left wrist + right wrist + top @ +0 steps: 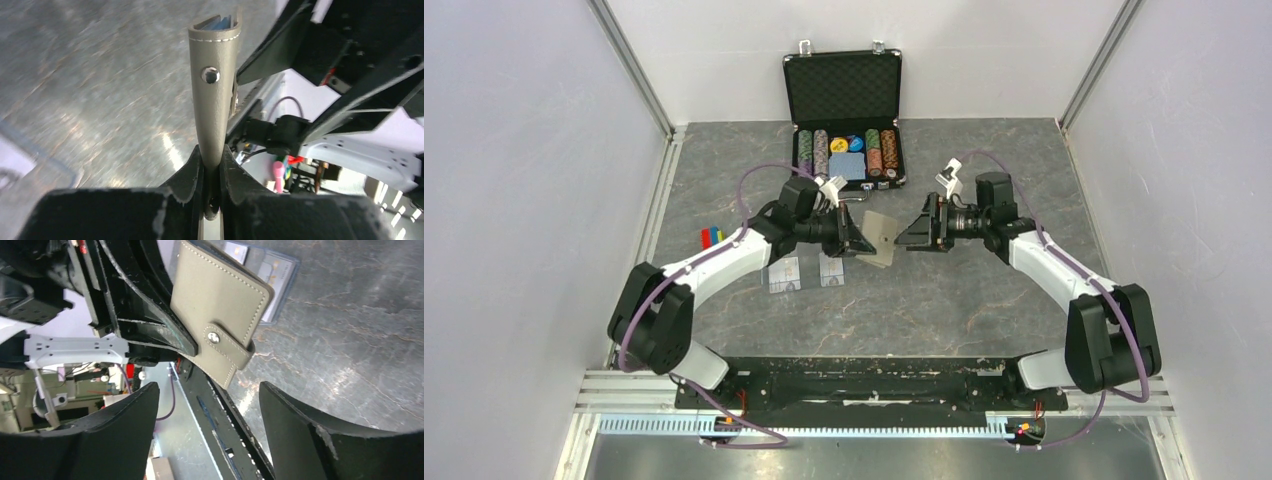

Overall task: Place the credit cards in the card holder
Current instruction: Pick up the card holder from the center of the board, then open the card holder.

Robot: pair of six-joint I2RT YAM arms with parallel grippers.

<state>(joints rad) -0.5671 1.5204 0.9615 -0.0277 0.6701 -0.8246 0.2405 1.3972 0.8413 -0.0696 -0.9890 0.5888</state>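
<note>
The card holder (pixel 882 238), a taupe folding wallet, hangs closed above the table's middle. My left gripper (pixel 862 243) is shut on its left edge. In the left wrist view the card holder (pixel 215 90) stands edge-on between the jaws of my left gripper (pixel 212 167), a snap stud on its side and blue lining at its far end. My right gripper (pixel 906 238) is open just right of it. The right wrist view shows the card holder (pixel 215 300) with its tab snapped shut, beyond my right gripper (pixel 207 387) and apart from it. Two credit cards (pixel 784 273) (pixel 831 268) lie in clear sleeves on the table.
An open black poker-chip case (pixel 844 110) stands at the back centre. Small coloured blocks (pixel 711 237) lie left of the left arm. White walls close in both sides. A clear sleeve (pixel 275 275) lies on the table left of the card holder.
</note>
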